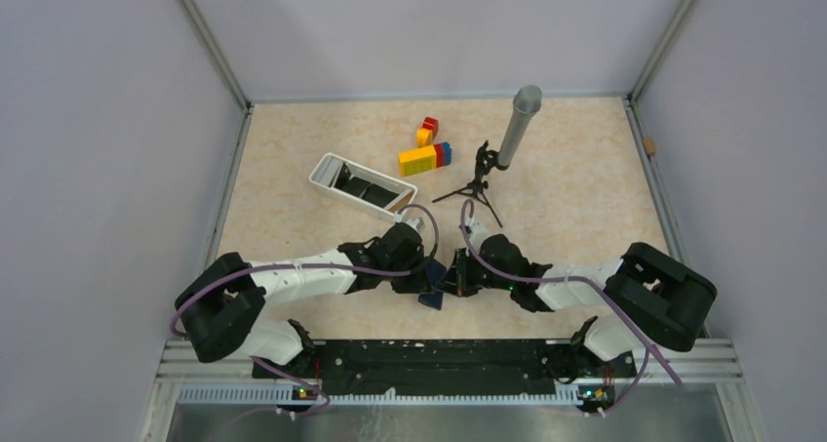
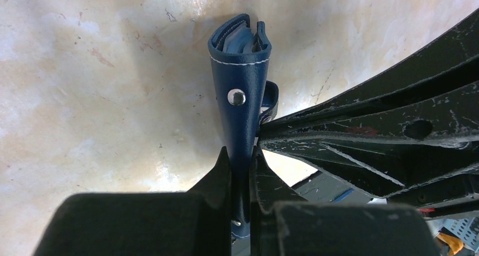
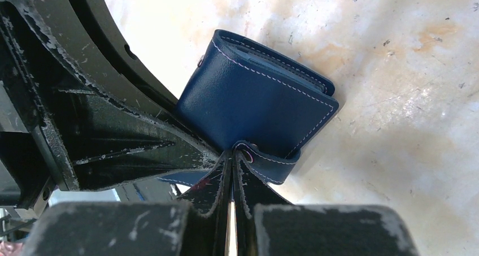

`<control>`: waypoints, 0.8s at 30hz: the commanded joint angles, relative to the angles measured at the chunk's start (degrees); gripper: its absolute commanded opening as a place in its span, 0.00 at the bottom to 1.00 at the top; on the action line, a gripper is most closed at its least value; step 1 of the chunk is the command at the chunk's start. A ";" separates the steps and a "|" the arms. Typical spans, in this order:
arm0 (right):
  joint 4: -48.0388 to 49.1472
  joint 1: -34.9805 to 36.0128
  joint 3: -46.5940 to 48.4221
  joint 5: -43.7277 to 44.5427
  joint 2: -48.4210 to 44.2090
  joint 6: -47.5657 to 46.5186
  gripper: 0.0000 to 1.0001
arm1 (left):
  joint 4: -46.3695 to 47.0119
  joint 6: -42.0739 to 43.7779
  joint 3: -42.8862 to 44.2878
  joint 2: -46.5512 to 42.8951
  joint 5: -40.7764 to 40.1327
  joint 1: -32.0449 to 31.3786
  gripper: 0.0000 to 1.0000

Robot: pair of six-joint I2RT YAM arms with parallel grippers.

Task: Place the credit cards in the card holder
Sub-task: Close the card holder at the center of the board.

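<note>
The left gripper (image 2: pixel 242 161) is clamped narrow on the folded card holder (image 2: pixel 239 69), which sits between the two arms. The right gripper (image 3: pixel 231 159) is pinched tight on its snap strap (image 3: pixel 268 163). If the strap slips or the arms pull unevenly, the holder could twist free. The credit cards (image 1: pixel 365 188) seem to lie in the white tray (image 1: pixel 330 172), well apart, on a beige marbled table (image 1: pixel 575 198) between pale grey walls (image 1: pixel 98 120).
</note>
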 commanded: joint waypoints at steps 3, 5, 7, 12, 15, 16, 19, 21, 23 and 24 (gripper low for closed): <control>1.50 -1.04 1.40 3.09 0.78 -0.49 0.00 | -3.15 1.51 -0.64 1.67 0.67 -0.62 0.00; 1.54 -1.37 0.52 3.46 0.72 -0.17 0.00 | -3.14 1.40 -0.86 1.37 0.38 -0.62 0.00; 1.95 -2.10 -0.33 3.43 0.97 0.11 0.00 | -3.15 1.49 -1.15 1.23 0.23 -0.58 0.00; 4.04 -3.41 -1.86 2.52 3.40 1.41 0.00 | -3.05 1.70 -1.29 1.53 0.33 -0.62 0.00; 5.50 -3.90 -2.90 1.85 4.62 2.21 0.00 | -3.40 1.71 -1.29 1.62 -0.09 -0.54 0.00; 5.88 -3.91 -3.19 1.67 4.75 2.41 0.00 | -3.49 1.76 -1.28 1.58 -0.19 -0.54 0.00; 7.31 -3.90 -5.08 1.75 4.92 3.31 0.00 | -3.42 1.51 -1.41 1.61 -0.45 -0.45 0.00; 8.74 -3.87 -6.44 2.16 5.65 4.60 0.00 | -2.78 1.27 -1.55 1.66 -0.30 -0.30 0.00; 10.83 -3.98 -7.30 2.05 7.07 5.45 0.00 | -1.33 0.88 -2.11 1.61 0.56 0.03 0.00; 11.45 -3.95 -7.32 1.91 7.91 5.70 0.00 | -0.38 0.70 -2.61 1.65 1.14 0.19 0.00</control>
